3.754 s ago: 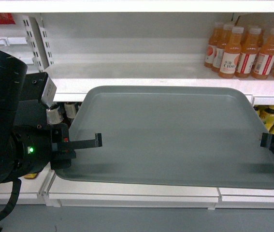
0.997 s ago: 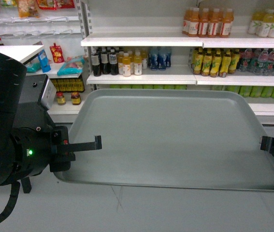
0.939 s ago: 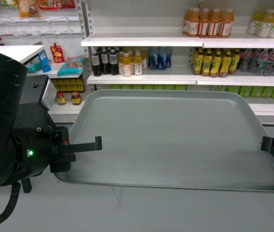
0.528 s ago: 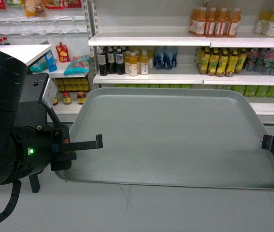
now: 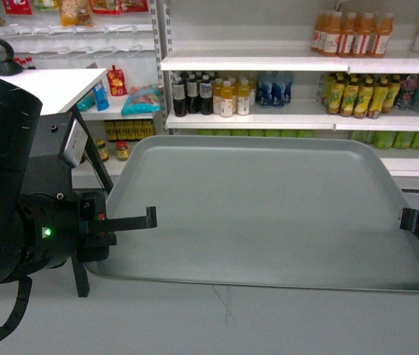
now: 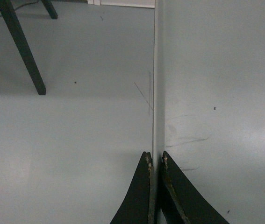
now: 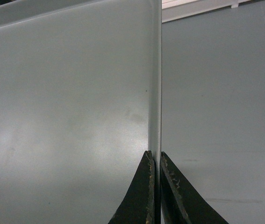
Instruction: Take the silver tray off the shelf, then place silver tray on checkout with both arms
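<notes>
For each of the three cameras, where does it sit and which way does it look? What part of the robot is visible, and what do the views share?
Head: on the robot, facing forward and down at the tray and drink shelves; both arms show.
Left wrist: along the left end effector, shut on the tray's rim, floor beyond.
Right wrist: along the right end effector, shut on the opposite rim.
Shared: all three show the tray.

- The head camera looks forward and slightly down across the tray [image 5: 268,211], with drink shelves [image 5: 268,61] far off at 12 o'clock.
- The left wrist camera sits very close behind the left gripper [image 6: 155,161], aimed along the tray's rim above the floor [image 6: 67,121].
- The right wrist camera sits equally close behind the right gripper [image 7: 155,158].
- All three views share the tray.
</notes>
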Controlling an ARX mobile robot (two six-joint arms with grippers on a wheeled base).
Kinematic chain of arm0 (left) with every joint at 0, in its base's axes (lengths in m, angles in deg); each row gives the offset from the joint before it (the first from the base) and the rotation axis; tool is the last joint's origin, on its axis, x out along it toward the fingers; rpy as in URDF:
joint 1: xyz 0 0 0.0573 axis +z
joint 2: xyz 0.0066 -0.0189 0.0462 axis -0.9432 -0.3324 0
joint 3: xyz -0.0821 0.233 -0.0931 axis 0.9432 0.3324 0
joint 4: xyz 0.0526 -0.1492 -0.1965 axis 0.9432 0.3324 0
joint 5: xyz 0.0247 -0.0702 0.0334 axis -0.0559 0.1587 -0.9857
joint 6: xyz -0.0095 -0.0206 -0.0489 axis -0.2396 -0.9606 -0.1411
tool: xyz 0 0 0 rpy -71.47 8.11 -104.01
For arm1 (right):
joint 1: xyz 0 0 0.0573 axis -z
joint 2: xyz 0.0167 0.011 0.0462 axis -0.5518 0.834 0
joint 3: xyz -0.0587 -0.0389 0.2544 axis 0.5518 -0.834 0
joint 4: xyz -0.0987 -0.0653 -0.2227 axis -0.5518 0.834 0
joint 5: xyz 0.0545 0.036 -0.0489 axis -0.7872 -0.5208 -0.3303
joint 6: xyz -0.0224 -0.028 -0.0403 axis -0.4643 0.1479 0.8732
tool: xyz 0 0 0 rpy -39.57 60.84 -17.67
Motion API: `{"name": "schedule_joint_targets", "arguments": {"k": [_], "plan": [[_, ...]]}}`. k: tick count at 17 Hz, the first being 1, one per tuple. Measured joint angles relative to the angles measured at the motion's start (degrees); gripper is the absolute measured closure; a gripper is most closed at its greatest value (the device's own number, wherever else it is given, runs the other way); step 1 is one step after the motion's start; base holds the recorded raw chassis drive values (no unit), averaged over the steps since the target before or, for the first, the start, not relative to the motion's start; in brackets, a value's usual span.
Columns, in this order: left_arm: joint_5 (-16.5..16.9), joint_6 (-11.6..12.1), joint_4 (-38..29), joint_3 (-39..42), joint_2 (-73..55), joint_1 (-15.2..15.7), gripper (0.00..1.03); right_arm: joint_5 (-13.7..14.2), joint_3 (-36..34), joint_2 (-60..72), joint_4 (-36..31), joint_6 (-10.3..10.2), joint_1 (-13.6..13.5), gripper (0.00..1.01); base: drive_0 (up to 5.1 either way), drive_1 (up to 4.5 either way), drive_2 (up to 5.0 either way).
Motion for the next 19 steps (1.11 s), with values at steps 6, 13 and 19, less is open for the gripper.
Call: {"name": "schedule_joint_targets", "arguments": {"k": [6, 13, 19], "plan": [[-0.15, 0.0, -0.11, 0.0, 0.02, 0.0, 1.01, 0.07, 0.11, 0.0, -0.09, 0.0, -0.02, 0.99, -5.1, 2.37, 2.4], [-0.17, 0.0, 0.13, 0.0, 0.0, 0.0, 1.01, 0.07, 0.11, -0.02, -0.11, 0.0, -0.02, 0.99, -5.0, 2.45, 2.5], [-0.15, 0.0, -0.2, 0.0, 0.02, 0.0, 1.01, 0.09, 0.11, 0.0, -0.33, 0.0, 0.0, 0.99, -5.0, 2.48, 2.5]]}}
